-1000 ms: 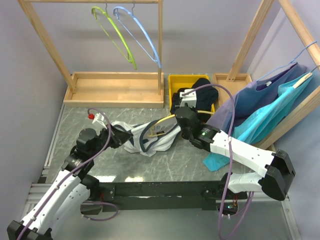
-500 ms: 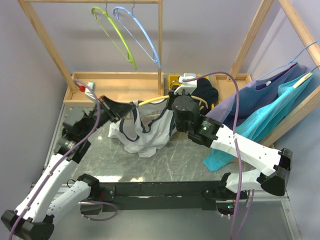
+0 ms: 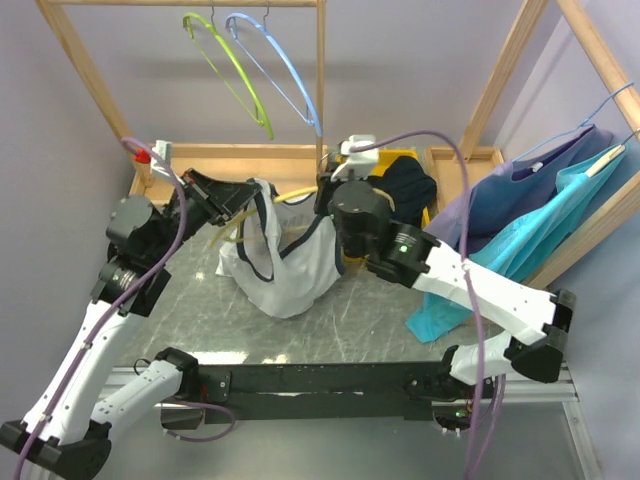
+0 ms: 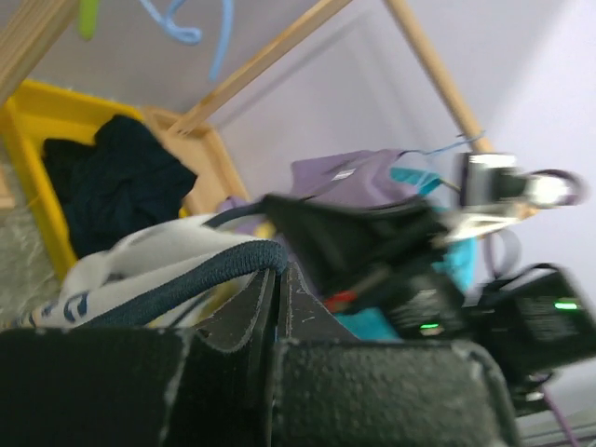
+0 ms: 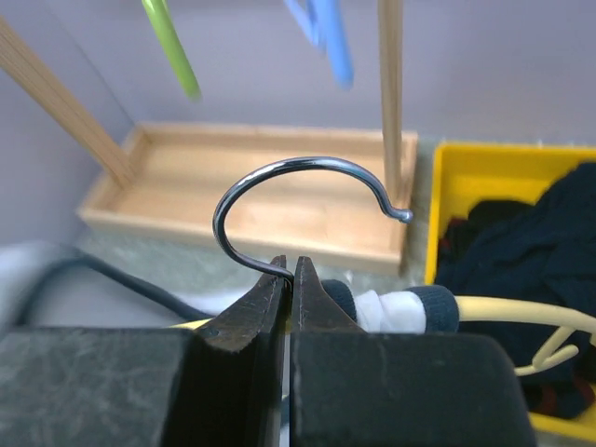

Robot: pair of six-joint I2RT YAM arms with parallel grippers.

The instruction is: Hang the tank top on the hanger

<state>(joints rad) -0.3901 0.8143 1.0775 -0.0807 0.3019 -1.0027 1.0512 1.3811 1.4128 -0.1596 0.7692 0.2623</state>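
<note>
The white tank top (image 3: 292, 262) with navy trim hangs in the air over the table's back, draped on the yellow hanger (image 3: 298, 194). My left gripper (image 3: 248, 200) is shut on the navy trim at the garment's upper left; in the left wrist view the trim (image 4: 186, 279) runs into the closed gripper (image 4: 277, 272). My right gripper (image 3: 323, 190) is shut on the hanger's metal hook (image 5: 279, 168), pinched at its base between the gripper's tips (image 5: 290, 266). A yellow hanger arm (image 5: 521, 312) and a white strap with navy trim (image 5: 396, 307) show just behind.
A lime-green hanger (image 3: 235, 75) and a light-blue hanger (image 3: 285, 70) hang on the wooden rack at the back. A wooden tray (image 3: 230, 180) lies under it. A yellow bin (image 3: 355, 160) holds a black garment (image 3: 405, 185). Blue and teal garments (image 3: 540, 225) hang at the right.
Both arms have risen and swung toward the back left, lifting the tank top and hanger off the table. Both grips stayed shut.
</note>
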